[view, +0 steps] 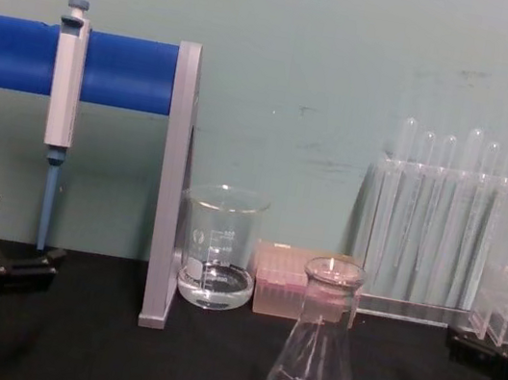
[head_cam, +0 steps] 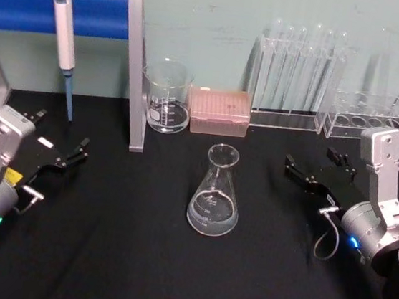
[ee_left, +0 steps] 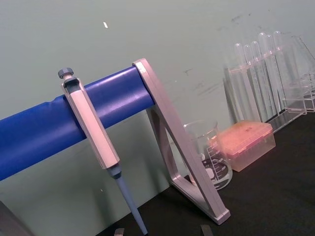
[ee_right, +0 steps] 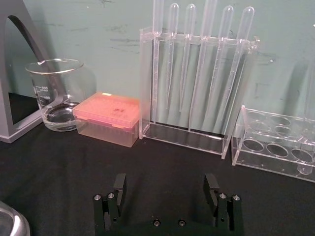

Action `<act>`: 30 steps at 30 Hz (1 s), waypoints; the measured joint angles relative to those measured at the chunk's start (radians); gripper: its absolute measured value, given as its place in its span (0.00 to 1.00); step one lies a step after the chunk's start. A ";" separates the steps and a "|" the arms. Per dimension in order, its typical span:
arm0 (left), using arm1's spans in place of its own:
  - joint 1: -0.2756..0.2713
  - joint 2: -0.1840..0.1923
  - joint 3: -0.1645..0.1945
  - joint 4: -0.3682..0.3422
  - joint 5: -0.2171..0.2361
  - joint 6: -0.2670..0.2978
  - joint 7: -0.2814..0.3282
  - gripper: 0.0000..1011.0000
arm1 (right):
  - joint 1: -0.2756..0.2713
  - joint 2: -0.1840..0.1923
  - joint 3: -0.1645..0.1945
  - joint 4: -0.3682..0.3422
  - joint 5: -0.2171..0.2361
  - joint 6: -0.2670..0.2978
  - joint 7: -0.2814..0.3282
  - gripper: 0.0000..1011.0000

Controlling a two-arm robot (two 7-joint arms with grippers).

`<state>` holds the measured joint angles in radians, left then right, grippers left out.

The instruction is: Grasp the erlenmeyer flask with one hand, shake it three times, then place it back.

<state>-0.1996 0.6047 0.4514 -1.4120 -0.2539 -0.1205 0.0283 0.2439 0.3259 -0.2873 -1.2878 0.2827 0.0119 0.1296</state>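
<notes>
Flask [head_cam: 215, 192] upright on the black table [head_cam: 137, 258], in front of the pink box [head_cam: 220, 111], untouched, a little clear liquid in its base. Right gripper [head_cam: 316, 168] to the flask's right, well apart, jaws released and empty. Left gripper [head_cam: 60, 141] far to the flask's left, near the pipette [head_cam: 63, 33], jaws spread, holding nothing. Beaker [head_cam: 167, 95] behind the flask, beside the box.

1. The clear glass conical erlenmeyer flask [head_cam: 215, 192] looks smooth and glossy, with white printed marks.
2. The straight-sided clear glass beaker [head_cam: 167, 95] shines likewise.
3. The black table covering [head_cam: 137, 258] looks like matt cloth.
4. The pink lidded tip box [head_cam: 220, 111] is translucent plastic.
5. The grey stand upright [head_cam: 136, 70] looks like brushed metal, and its blue bar [head_cam: 85, 12] is satin-smooth.
6. The right gripper [head_cam: 318, 167] has matt black fingers.
</notes>
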 joint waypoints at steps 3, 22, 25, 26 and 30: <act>0.000 0.000 0.000 0.000 0.000 0.000 0.000 0.99 | 0.000 0.000 -0.001 0.000 0.000 0.000 0.000 0.99; 0.000 0.000 0.000 0.000 0.000 0.000 0.000 0.99 | 0.001 0.001 -0.003 0.002 0.002 -0.001 0.000 0.99; 0.000 0.000 0.000 0.000 0.000 0.000 0.000 0.99 | 0.001 0.001 -0.003 0.002 0.003 -0.002 0.000 0.99; 0.000 0.000 0.000 0.000 0.000 0.000 0.000 0.99 | 0.001 0.001 -0.003 0.002 0.003 -0.002 0.000 0.99; 0.000 0.000 0.000 0.000 0.000 0.000 0.000 0.99 | 0.001 0.001 -0.003 0.002 0.003 -0.002 0.000 0.99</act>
<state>-0.1996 0.6047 0.4514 -1.4119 -0.2539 -0.1205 0.0283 0.2453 0.3272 -0.2903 -1.2861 0.2859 0.0101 0.1301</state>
